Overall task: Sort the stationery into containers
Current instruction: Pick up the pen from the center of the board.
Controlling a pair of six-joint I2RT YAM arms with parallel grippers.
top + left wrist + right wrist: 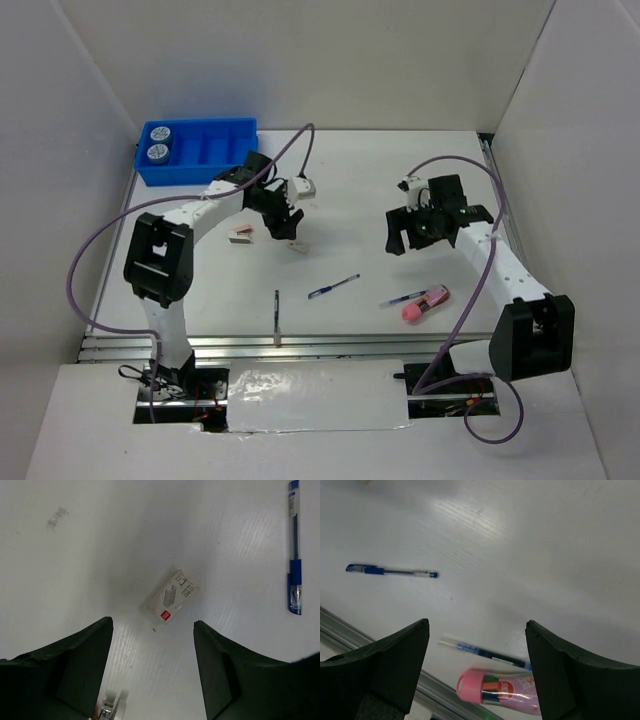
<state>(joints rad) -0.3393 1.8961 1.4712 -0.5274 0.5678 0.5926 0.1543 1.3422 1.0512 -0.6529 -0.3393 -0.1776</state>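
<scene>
A white table walled by white panels carries the blue tray at its far left corner, with two tape rolls in its leftmost compartment. The left gripper, jaws spread and empty, hangs over a small white box; a pink-and-white stapler lies near it. The right gripper is also spread wide with nothing held, above a blue pen just beside the pink tube. Another blue pen and a thin dark stick lie between the arms.

Tape rolls in tray's leftmost compartment; tube just beside a pen.
</scene>
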